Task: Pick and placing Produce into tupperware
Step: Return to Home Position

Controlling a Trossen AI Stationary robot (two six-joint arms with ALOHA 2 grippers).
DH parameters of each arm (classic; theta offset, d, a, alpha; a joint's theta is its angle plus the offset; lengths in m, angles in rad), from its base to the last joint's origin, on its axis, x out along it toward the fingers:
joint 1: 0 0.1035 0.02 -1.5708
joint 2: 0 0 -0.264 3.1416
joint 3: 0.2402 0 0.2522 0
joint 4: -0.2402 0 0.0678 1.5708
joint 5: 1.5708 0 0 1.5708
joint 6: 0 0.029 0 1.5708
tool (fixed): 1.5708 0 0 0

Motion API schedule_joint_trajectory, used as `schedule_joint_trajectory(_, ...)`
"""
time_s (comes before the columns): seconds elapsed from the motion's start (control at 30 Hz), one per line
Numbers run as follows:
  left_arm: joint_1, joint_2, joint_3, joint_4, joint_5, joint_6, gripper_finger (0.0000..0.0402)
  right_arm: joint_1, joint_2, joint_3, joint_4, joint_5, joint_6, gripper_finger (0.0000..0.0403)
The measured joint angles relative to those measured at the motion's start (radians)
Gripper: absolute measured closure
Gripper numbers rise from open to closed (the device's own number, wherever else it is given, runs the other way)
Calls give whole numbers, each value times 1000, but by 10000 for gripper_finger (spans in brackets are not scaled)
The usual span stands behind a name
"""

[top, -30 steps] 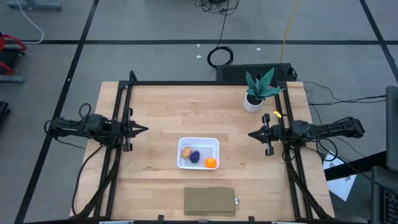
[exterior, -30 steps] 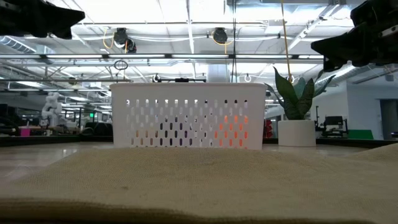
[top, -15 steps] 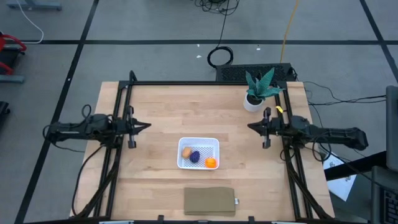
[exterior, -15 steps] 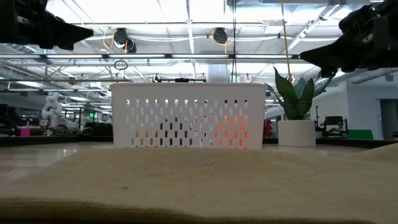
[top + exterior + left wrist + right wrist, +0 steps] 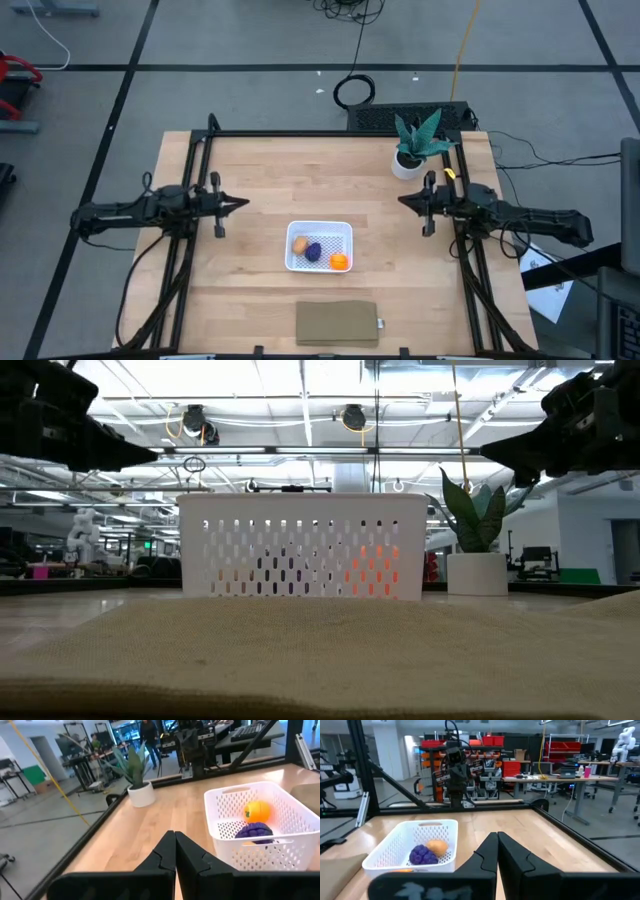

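Note:
A small white perforated tupperware (image 5: 319, 246) stands on the wooden table, near its middle toward the near edge. Inside lie the tan-brown piece (image 5: 299, 243), the dark purple piece (image 5: 314, 252) and the bright orange piece (image 5: 339, 261). The left wrist view shows the container (image 5: 252, 827) with the orange piece (image 5: 257, 811) and purple piece (image 5: 254, 830). The right wrist view shows the purple piece (image 5: 421, 854) beside the tan one (image 5: 438, 847). My left gripper (image 5: 243, 204) hovers shut over the table's left part, its fingertips (image 5: 174, 834) together. My right gripper (image 5: 402, 205) hovers shut over the right part, fingertips (image 5: 497, 835) together.
A green potted plant (image 5: 417, 143) stands at the table's far right corner, close to my right arm. A flat brown pad (image 5: 338, 323) lies at the near edge, in front of the container. Black frame rails (image 5: 190, 230) run along the table's left and right sides.
My left gripper has crept a little toward the table's right and slightly toward the far edge. My right arm swung its rear part toward the near side, and its gripper shifted slightly toward the far edge. Both stayed shut. The container and produce have not moved.

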Motion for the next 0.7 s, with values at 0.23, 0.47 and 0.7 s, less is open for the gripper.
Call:
schedule_joint_trajectory(0.23,0,0,-28,0,56,-15,401,1,0,-2,-48,-23,-7,403)
schedule_joint_trajectory(0.47,0,0,-35,9,128,-16,401,5,0,-4,-83,-87,-29,403)
schedule_joint_trajectory(0.7,-9,0,-35,17,238,5,401,5,0,-5,-82,-132,-58,403)
